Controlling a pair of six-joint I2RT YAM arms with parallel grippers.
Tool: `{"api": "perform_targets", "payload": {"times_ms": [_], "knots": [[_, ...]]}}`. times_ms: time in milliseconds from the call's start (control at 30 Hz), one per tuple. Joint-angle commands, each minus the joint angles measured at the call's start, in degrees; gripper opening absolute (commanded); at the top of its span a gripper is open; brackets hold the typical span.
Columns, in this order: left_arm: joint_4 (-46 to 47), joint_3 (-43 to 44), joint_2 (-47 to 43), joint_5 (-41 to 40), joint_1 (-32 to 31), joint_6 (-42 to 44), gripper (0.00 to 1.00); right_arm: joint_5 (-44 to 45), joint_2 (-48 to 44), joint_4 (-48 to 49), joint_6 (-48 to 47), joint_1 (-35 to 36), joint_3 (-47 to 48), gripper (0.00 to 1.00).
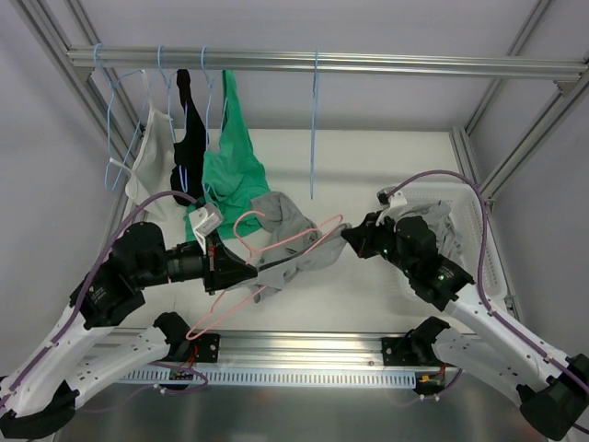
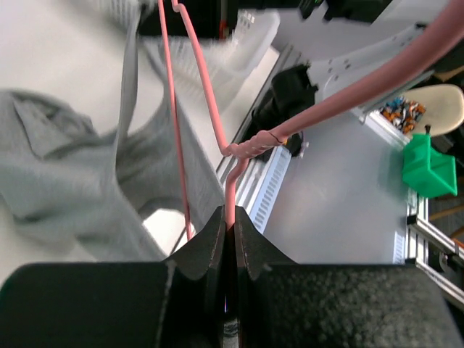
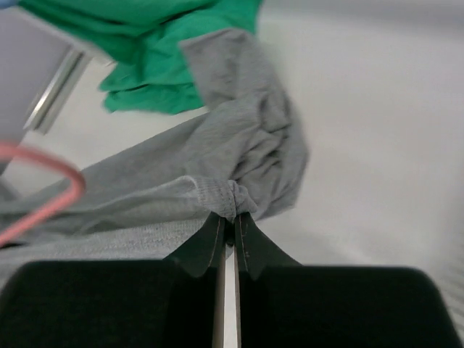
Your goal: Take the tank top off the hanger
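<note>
A grey tank top (image 1: 287, 230) hangs partly on a pink wire hanger (image 1: 247, 276) over the middle of the table. My left gripper (image 1: 269, 274) is shut on the pink hanger (image 2: 230, 177) at its neck, with grey cloth (image 2: 65, 174) draped to the right. My right gripper (image 1: 346, 234) is shut on a bunched strap edge of the grey tank top (image 3: 239, 156) and holds it stretched toward the right. The pink hanger's loop (image 3: 43, 188) shows at the left of the right wrist view.
A rail (image 1: 331, 63) at the back holds blue hangers with a white top (image 1: 147, 157), a black top (image 1: 189, 138) and a green top (image 1: 232, 157); one blue hanger (image 1: 315, 120) is bare. A white basket with grey clothes (image 1: 460, 221) stands at the right.
</note>
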Motion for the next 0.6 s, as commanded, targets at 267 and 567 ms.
{"api": "perform_targets", "payload": {"times_ms": [267, 567], "knots": [[43.54, 1.10, 5.70, -0.19, -4.79, 0.85, 0.00, -31.70, -2.69, 12.91, 1.82, 0.09, -3.07, 0.00], [68.08, -3.03, 5.09, -15.12, -8.31, 9.04, 0.00, -14.23, -8.40, -10.66, -6.53, 0.00, -2.02, 0.00]]}}
